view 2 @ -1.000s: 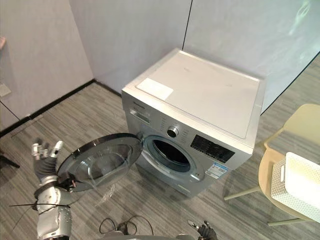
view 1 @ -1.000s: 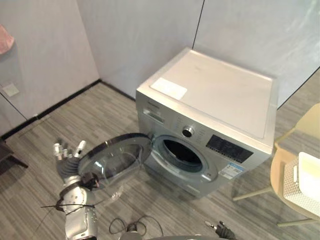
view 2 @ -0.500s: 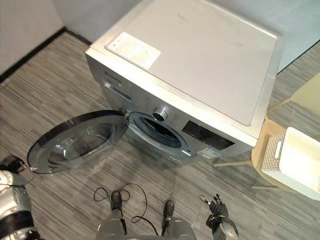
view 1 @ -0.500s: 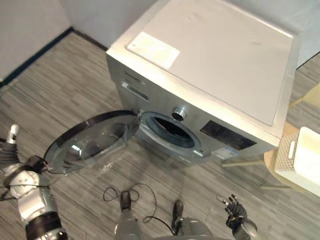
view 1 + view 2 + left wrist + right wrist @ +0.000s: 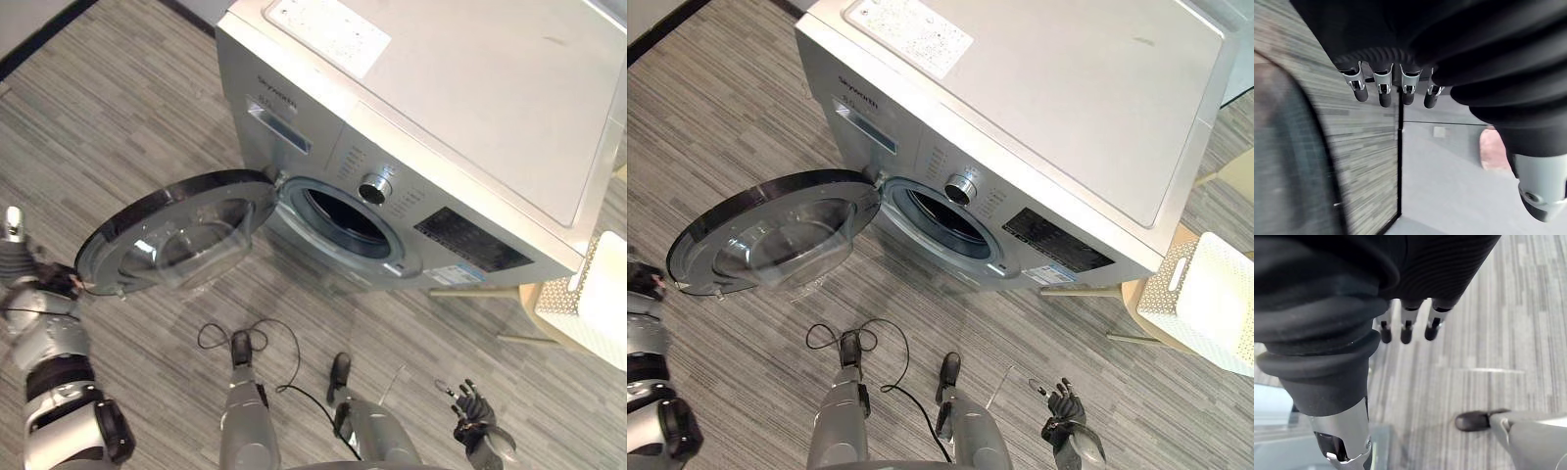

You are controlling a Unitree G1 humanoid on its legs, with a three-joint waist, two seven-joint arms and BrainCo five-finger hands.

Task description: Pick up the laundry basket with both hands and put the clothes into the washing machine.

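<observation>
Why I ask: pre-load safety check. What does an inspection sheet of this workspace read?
Surface: grey striped floor.
Job's things: washing machine, door swung wide open, drum mouth dark; white laundry basket on a pale chair at the robot's right of the machine; clothes cannot be made out.
Clutter: nothing seen.
Hands: left hand open, beside the door's rim, apart from it; right hand open, low, holding nothing.
Cables: a thin black one looped on the floor near the robot's feet.
Surroundings: grey wall with dark skirting.
</observation>
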